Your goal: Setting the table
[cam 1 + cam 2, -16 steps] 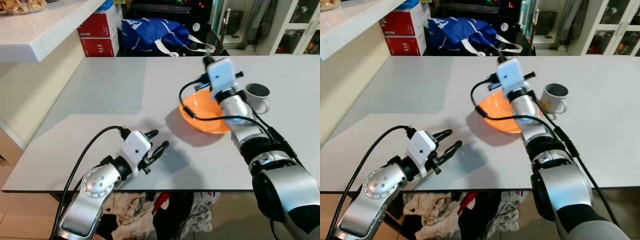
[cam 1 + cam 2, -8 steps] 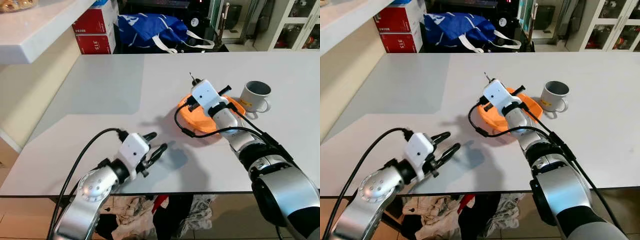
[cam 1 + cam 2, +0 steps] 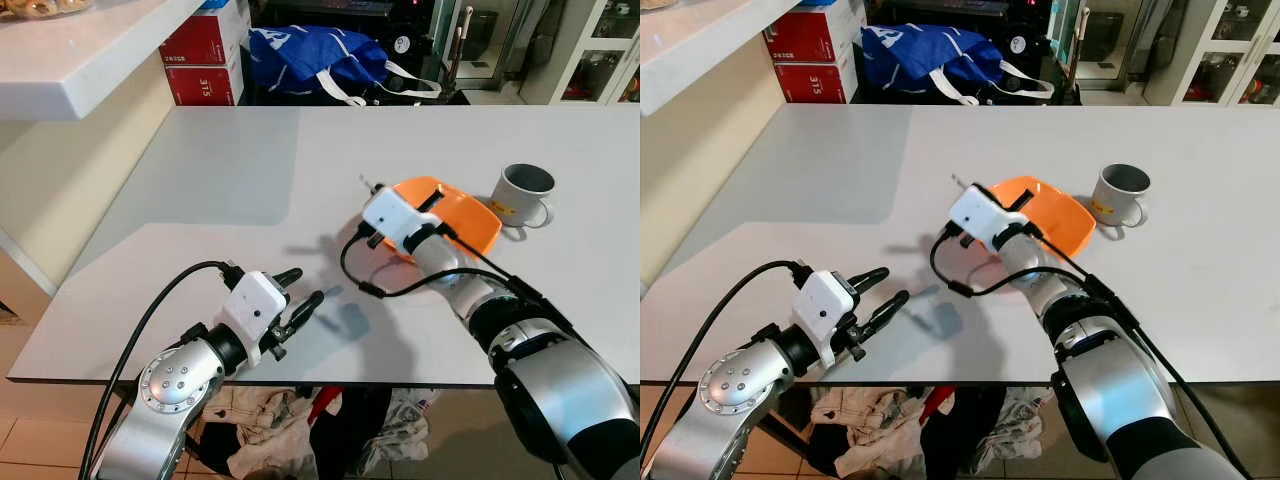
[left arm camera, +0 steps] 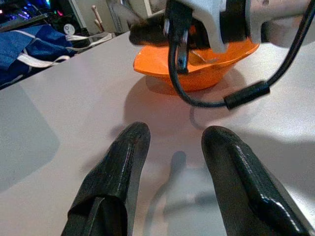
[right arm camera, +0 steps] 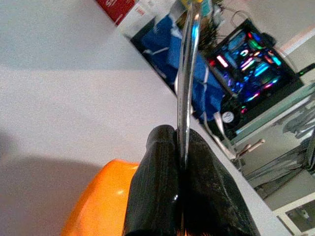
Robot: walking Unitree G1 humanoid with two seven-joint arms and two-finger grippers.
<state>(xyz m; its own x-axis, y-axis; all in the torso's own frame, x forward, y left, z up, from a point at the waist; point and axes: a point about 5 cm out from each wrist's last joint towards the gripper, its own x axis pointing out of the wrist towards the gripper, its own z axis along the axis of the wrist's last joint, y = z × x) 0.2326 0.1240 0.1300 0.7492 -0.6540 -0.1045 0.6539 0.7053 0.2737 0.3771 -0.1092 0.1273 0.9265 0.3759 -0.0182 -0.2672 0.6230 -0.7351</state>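
Right claw (image 5: 179,162): fingers pressed together, pinching a thin shiny metal utensil (image 5: 187,78) by its shaft; which kind of utensil cannot be told. The utensil's tip (image 3: 366,184) pokes out just beyond the claw's white wrist housing, on the side of the orange bowl (image 3: 462,215) facing away from the cup.

Orange bowl: smooth, glossy, with a squarish rim; sits on the pale grey matte counter (image 3: 230,170), partly hidden under the right wrist. Right claw is directly over its near rim.

Cup (image 3: 523,193): white, grey inside, handle on its side away from the bowl; small yellow mark on its wall, not legible. Stands just beside the bowl, not touching it.

Left claw (image 3: 292,304): fingers spread, holding nothing, low over the counter's near edge, well apart from the bowl, pointing toward it.

Beyond the counter's far edge from the bowl: a blue bag (image 3: 310,60) with white straps and red boxes (image 3: 205,60), one printed "315".
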